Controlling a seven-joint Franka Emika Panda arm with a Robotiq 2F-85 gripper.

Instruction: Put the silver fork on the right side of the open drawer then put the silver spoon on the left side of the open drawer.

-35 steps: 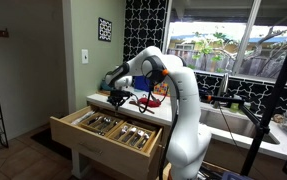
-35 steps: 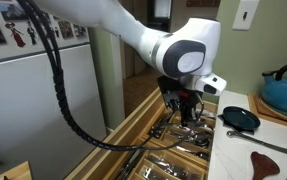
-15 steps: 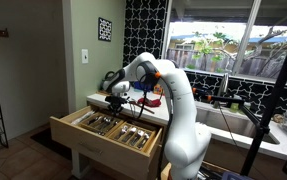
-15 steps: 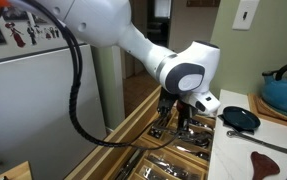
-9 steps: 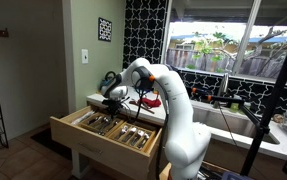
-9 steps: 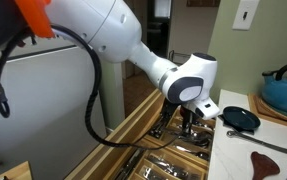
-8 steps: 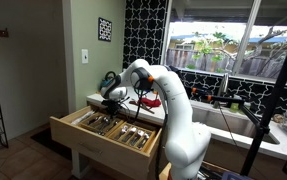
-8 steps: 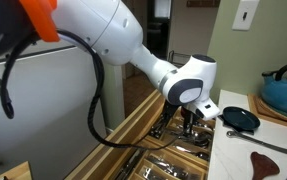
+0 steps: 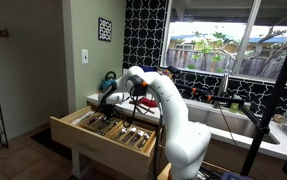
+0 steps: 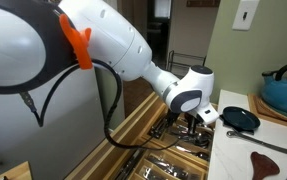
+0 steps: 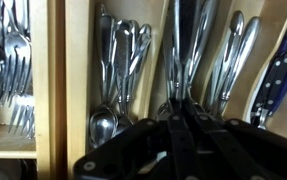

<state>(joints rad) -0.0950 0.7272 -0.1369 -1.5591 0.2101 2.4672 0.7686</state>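
Note:
The light wooden drawer [image 9: 93, 141] stands pulled open, with long compartments full of silver cutlery. My gripper [image 9: 105, 108] is down inside it; in an exterior view it [image 10: 190, 125] sits low over the cutlery near the counter side. In the wrist view the drawer's dividers [image 11: 78, 70] separate forks [image 11: 3, 60] at far left, spoons [image 11: 118, 70] beside them, and more silver cutlery [image 11: 228, 55] at right. My gripper [image 11: 179, 108] has its black fingers pressed together. A thin silver handle [image 11: 173, 40] runs on from the fingertips; I cannot tell whether it is held.
A blue-handled knife [image 11: 279, 70] lies in the far right compartment. On the counter stand a blue kettle [image 10: 285, 88], a small black pan [image 10: 241, 118] and a wooden spoon [image 10: 273, 160]. A refrigerator [image 10: 43, 95] stands beyond the drawer. A tripod [image 9: 270, 110] stands by the sink.
The arm has bent over and lowered the gripper from above the drawer down into it, close over the cutlery.

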